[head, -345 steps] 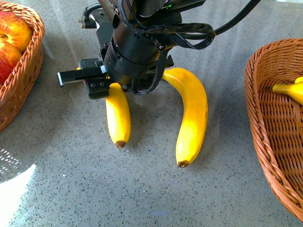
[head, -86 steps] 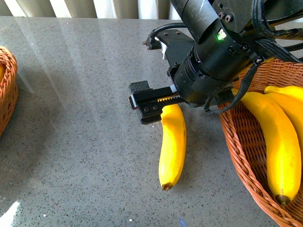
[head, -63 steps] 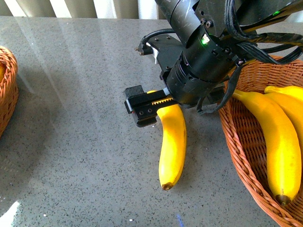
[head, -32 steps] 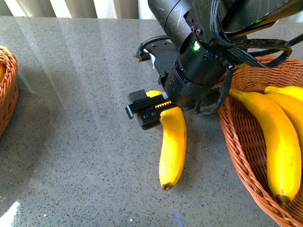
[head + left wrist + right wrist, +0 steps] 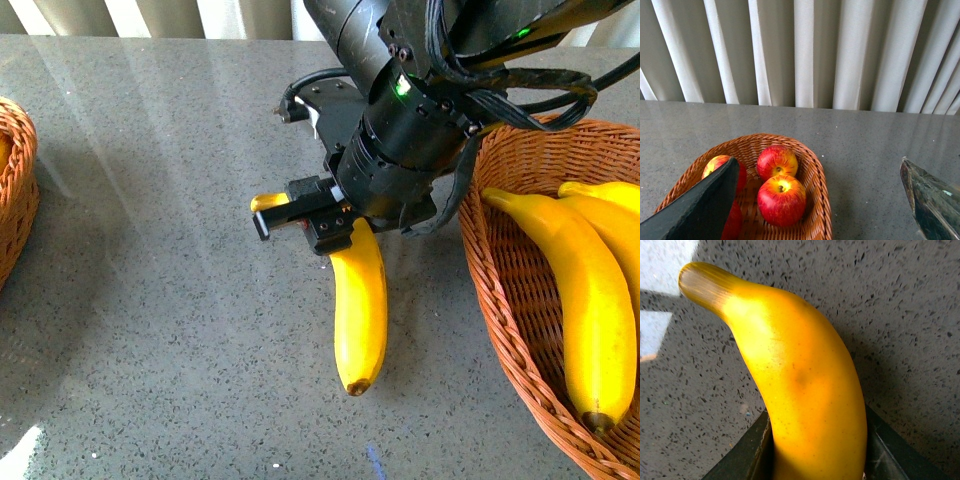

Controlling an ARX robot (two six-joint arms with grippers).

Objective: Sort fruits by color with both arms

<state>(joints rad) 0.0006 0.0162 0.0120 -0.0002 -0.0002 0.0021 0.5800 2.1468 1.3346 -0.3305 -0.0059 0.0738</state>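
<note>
A yellow banana lies along the grey table, its brown tip toward me. My right gripper is shut on it near the stem end, which pokes out to the left. In the right wrist view the banana fills the gap between the black fingers of the right gripper. My left gripper is open and holds nothing; it hangs above a wicker basket holding red apples. A third apple is partly hidden behind a finger.
A wicker basket at the right holds three bananas, close beside the right arm. Another basket's edge shows at the far left. White curtains hang behind the table.
The right gripper has turned and shifted slightly left over the banana on the table. The banana's stem end now sticks out beyond the fingers and its tip has swung a little.
</note>
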